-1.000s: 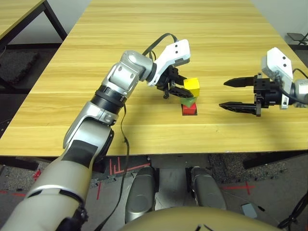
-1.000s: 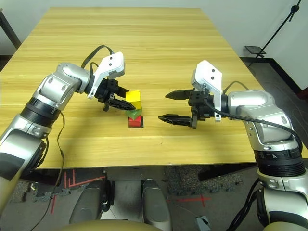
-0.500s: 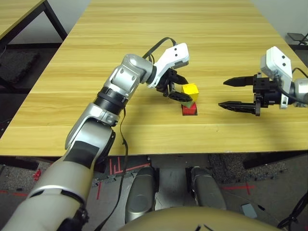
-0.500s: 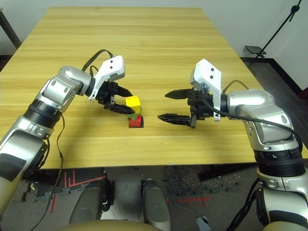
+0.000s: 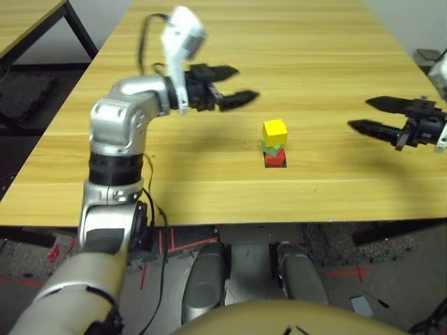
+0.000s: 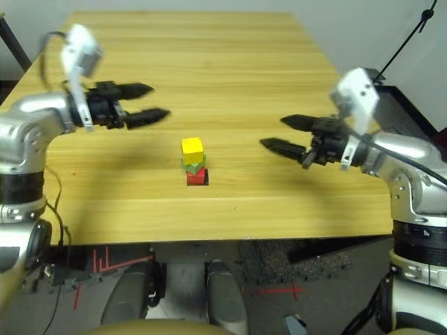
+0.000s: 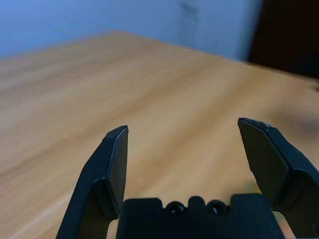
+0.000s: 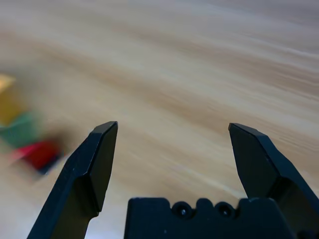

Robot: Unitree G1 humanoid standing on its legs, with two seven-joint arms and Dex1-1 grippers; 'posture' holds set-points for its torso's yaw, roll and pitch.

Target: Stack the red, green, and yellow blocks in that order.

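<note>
The three blocks stand as one small tower near the table's front middle: the red block at the bottom, the green block on it, slightly turned, and the yellow block on top. My left gripper hovers open well up and to the left of the tower, holding nothing. Off to the tower's right, my right gripper is open too, pointing toward the blocks from a distance. The right wrist view catches the tower blurred, with the red block lowest, beyond the open right gripper. The left gripper faces bare wood.
The wooden table stretches wide behind and around the tower. Another table's corner stands at the far left, beyond a gap. The front edge runs just below the tower.
My left gripper let go of the yellow block on the tower, opened, and pulled away up and to the left. My right gripper drew back to the right.
</note>
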